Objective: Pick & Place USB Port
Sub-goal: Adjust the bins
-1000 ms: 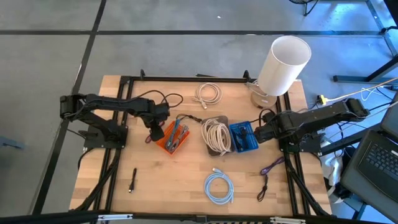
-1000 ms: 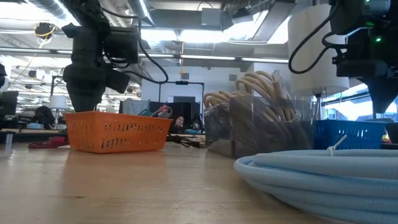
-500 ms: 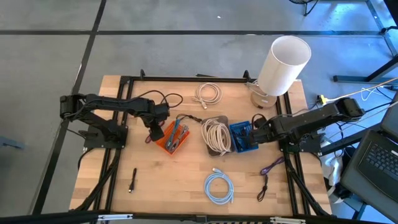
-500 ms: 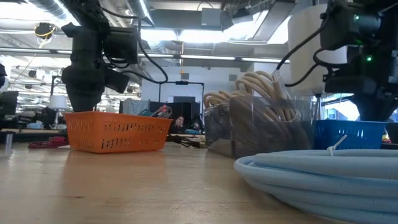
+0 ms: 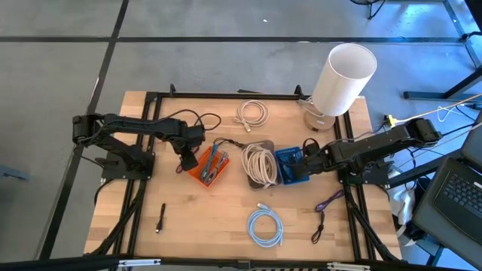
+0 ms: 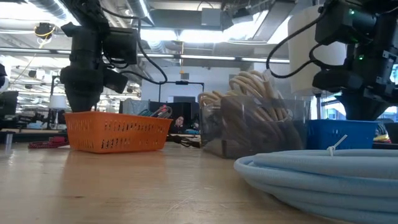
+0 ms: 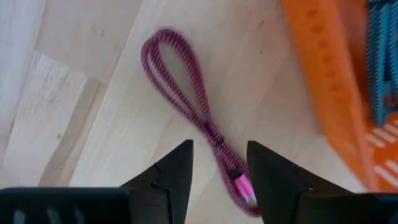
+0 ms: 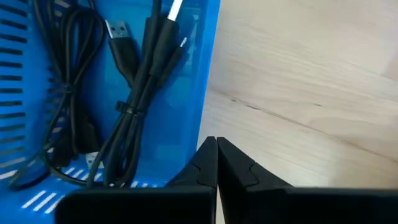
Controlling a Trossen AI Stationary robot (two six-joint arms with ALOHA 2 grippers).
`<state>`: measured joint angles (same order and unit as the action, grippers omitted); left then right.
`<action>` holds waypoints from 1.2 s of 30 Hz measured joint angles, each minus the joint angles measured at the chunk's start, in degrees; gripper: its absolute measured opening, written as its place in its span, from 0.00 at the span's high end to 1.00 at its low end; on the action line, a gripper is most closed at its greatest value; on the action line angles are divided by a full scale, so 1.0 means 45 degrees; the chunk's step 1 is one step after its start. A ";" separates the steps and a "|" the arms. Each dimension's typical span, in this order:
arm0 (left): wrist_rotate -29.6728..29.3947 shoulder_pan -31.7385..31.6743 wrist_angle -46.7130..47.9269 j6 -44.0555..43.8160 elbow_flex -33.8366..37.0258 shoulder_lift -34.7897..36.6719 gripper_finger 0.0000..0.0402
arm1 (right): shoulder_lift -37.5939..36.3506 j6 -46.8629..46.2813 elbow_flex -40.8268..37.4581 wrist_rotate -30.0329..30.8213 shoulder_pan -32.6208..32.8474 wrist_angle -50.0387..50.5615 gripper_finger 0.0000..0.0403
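You're looking at a robotics lab or workshop: a wooden table (image 5: pixel 226 214) on a black metal frame (image 5: pixel 226 95) stands on bare grey concrete floor (image 5: pixel 226 64), exposed ceiling ducts (image 6: pixel 205 15) and strip lights (image 6: pixel 37 40) run overhead, and a laptop (image 5: pixel 456 197) sits alongside.

The wooden table (image 5: pixel 226 218) stands on a grey floor (image 5: pixel 226 68) with dark lines across it. At 3 o'clock, a laptop (image 5: pixel 456 192) sits off the table's edge. Behind the table, long ceiling lights (image 6: pixel 186 40) shine bright, and desks with screens (image 6: pixel 183 102) stand far back.
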<state>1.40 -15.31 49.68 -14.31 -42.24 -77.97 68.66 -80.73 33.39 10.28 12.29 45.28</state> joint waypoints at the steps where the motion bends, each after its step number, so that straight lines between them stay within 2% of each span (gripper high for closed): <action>1: -0.0015 -0.0004 0.0192 0.0005 0.0000 0.0000 0.64 | 0.0000 -0.0004 0.0000 0.0000 0.0000 -0.0117 1.00; 6: -0.0368 0.0000 0.1395 0.0005 -0.0005 0.0000 0.64 | 0.0083 -0.0009 0.0005 0.0000 0.0000 -0.0676 1.00; 11: -0.0732 -0.0002 0.1528 0.0005 -0.0005 0.0000 0.64 | 0.0573 0.0001 0.0015 -0.0068 0.0000 -0.1342 1.00; 24: 0.0511 0.0305 -0.0012 -0.0553 -0.0005 0.0000 0.64 | 0.2080 0.0723 0.0979 -0.0389 0.0010 -0.1835 1.00; 36: 0.1521 0.2027 -0.2659 -0.2841 -0.0005 -0.0751 0.64 | 0.2166 0.0727 0.1088 -0.0246 0.0010 -0.2205 1.00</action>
<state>8.25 -6.19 37.72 -27.09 -42.26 -81.35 78.41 -77.46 38.28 9.18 12.34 35.36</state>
